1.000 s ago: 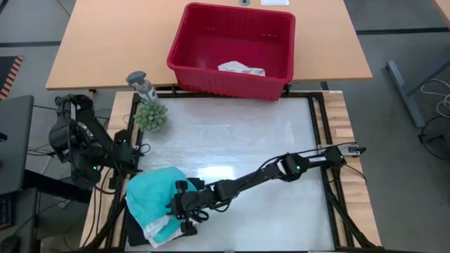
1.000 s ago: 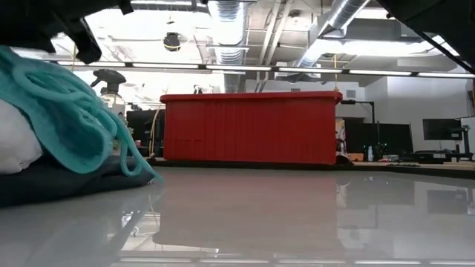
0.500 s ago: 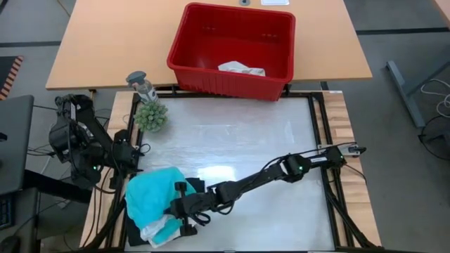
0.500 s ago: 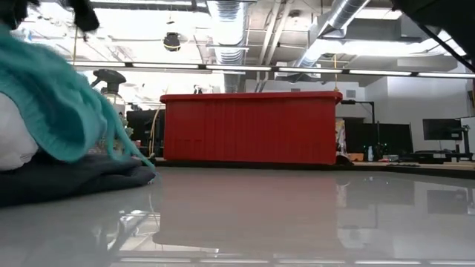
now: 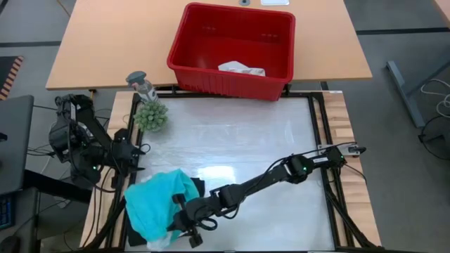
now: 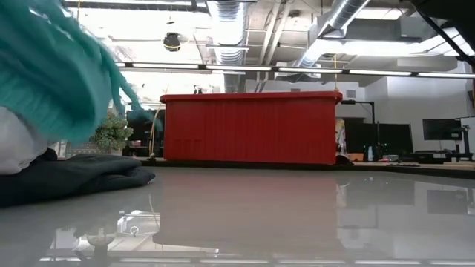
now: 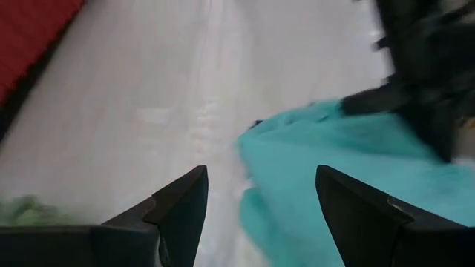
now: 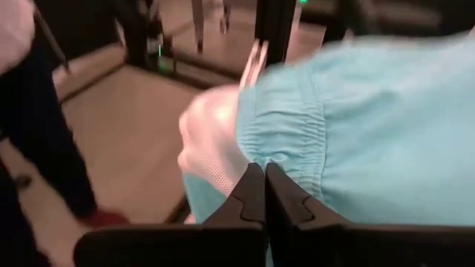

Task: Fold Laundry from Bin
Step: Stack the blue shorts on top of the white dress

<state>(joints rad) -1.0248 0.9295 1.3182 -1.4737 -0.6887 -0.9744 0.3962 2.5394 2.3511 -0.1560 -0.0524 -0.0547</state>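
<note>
Right hand (image 5: 184, 226): at the near left corner of the counter, fingers pressed together on the edge of the teal garment (image 5: 156, 200); its wrist view shows the two dark fingertips (image 8: 263, 194) closed on a stitched hem.
Left hand (image 7: 260, 204): fingers spread apart, holding nothing, waiting at the counter's left edge beside the teal cloth.
Laundry pile: the teal garment is lifted and bunched over a white piece (image 5: 159, 237), which lies on a black garment (image 6: 74, 176) flat on the counter.
Counter (image 5: 267, 147): glossy white sheet in a dark frame, reflecting the ceiling lights.
Bin (image 5: 233, 49): red, slotted sides, on a wooden table beyond the counter's far edge, well apart from the pile; a white garment (image 5: 240, 68) lies inside.
Other things: a small green plant (image 5: 150, 116) at the far left corner, a spray bottle (image 5: 143, 84) just beyond it.
Room: low view alone shows ceiling ducts, strip lights and monitors behind the bin.
High view only: the bin's contents and both arms.
</note>
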